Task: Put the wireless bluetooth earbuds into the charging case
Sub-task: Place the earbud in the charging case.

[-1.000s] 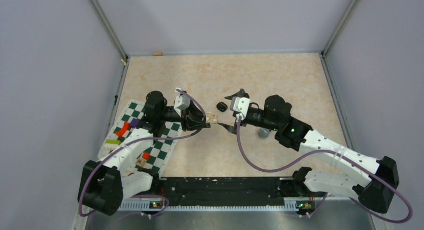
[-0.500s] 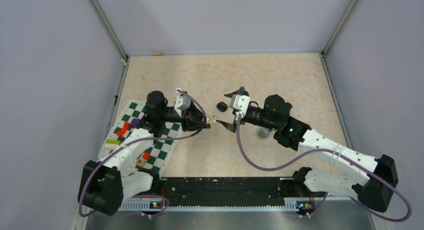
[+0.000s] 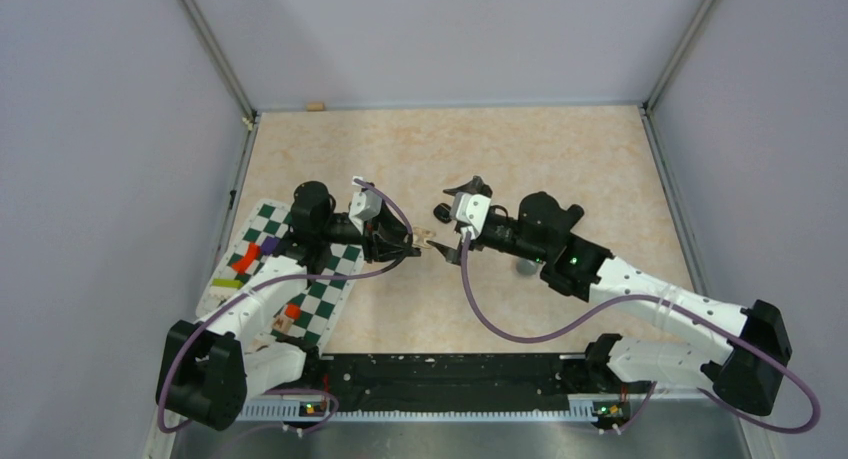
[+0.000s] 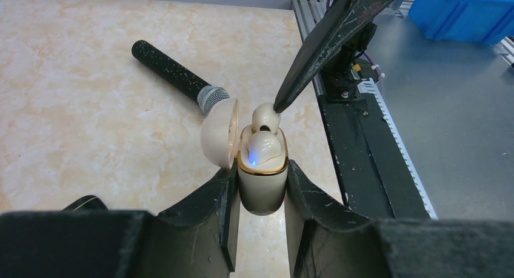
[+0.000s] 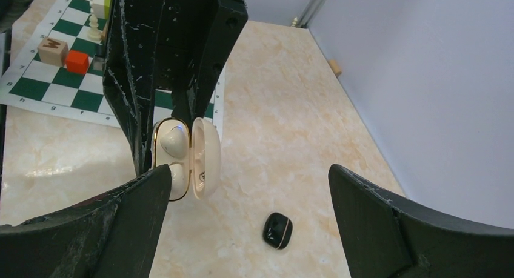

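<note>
The left gripper (image 4: 259, 180) is clamped tight on the charging case (image 4: 262, 190), a cream shell with a gold rim. It holds the case clear of the table (image 3: 560, 159), about midway between the left and right edges. The case's lid (image 4: 219, 132) is swung back on its hinge.

Two cream earbuds are in the case. The first earbud (image 4: 265, 148) sits low in its well with a small blue light glowing just below it. The second earbud (image 4: 264, 115) rides higher than the first, and I can't tell if it is fully seated.

The right gripper (image 5: 248, 176) has its jaws spread as wide as they go and grips nothing. The tip of one of its fingers (image 4: 327, 42) rests against the top of the second earbud.

On the table, a small black case (image 5: 277, 229) lies closed, just on the far side of the held case. A black microphone (image 4: 176, 77) with a silver mesh head lies toward the right of the middle.

A chessboard mat (image 3: 325, 299) lies along the left edge near the near-left corner. It carries a red cube (image 5: 77, 61), a wooden letter block (image 5: 51, 49) and a white chess piece (image 5: 94, 26).
</note>
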You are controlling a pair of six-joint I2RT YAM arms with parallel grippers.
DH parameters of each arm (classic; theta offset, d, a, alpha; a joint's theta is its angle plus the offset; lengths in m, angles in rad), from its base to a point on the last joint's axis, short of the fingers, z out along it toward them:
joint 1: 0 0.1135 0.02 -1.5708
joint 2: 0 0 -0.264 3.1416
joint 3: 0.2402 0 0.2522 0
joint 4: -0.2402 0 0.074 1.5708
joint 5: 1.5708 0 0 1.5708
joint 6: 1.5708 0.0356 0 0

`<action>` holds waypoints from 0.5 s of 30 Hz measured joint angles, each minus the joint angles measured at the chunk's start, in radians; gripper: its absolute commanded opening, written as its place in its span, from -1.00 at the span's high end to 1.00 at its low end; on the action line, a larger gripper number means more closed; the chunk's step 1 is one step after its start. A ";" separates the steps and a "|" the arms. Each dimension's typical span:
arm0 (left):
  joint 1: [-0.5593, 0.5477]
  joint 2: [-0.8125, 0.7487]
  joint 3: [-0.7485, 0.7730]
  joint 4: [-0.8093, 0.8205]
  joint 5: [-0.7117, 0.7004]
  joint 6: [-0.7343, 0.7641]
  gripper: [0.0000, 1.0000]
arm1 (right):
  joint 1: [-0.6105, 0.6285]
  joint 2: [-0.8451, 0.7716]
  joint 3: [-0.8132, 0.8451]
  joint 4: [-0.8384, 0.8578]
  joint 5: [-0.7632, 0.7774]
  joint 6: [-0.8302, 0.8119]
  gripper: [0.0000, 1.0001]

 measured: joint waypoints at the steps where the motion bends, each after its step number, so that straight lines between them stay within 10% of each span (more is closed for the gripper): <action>1: 0.000 0.000 0.000 0.000 0.000 0.000 0.80 | 0.005 0.005 0.000 0.006 0.011 0.000 -0.98; 15: 0.000 0.000 0.000 -0.001 0.011 0.002 0.78 | 0.023 0.006 0.003 0.002 0.088 0.000 -0.98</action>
